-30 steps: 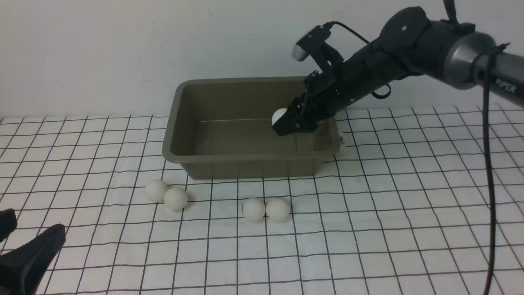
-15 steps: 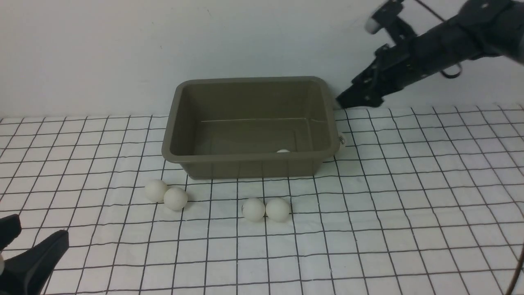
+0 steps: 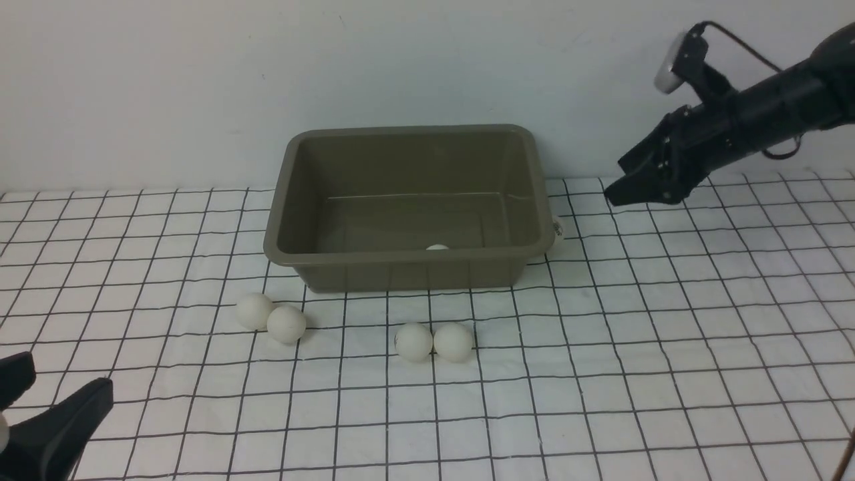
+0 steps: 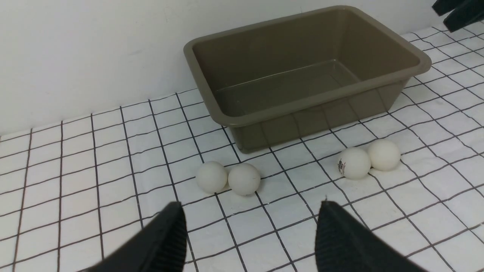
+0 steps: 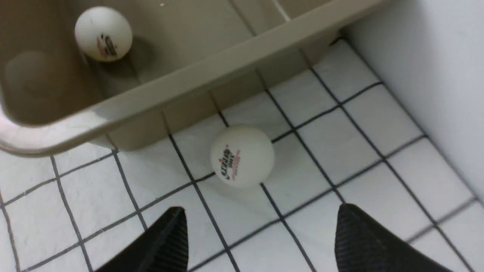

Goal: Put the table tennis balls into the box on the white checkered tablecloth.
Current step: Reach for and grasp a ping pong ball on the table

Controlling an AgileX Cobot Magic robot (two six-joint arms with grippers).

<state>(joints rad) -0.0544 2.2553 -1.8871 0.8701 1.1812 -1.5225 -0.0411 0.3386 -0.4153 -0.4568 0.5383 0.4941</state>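
The right jaws are standing apart, empty, pointing toward a small matte white table tennis ball (image 5: 242, 156) lying on the white black-gridded tablecloth (image 3: 668, 334) just right of the olive-brown plastic box (image 3: 401, 255), where one ball (image 5: 103, 33) is sitting. Lowering centred on it, clear of the box wall, and closing gently seems wise. The left jaws are hanging apart near-left; four balls (image 3: 287, 324) are lying before the box.

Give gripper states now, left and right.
Left gripper: open, holding nothing.
Right gripper: open, holding nothing.
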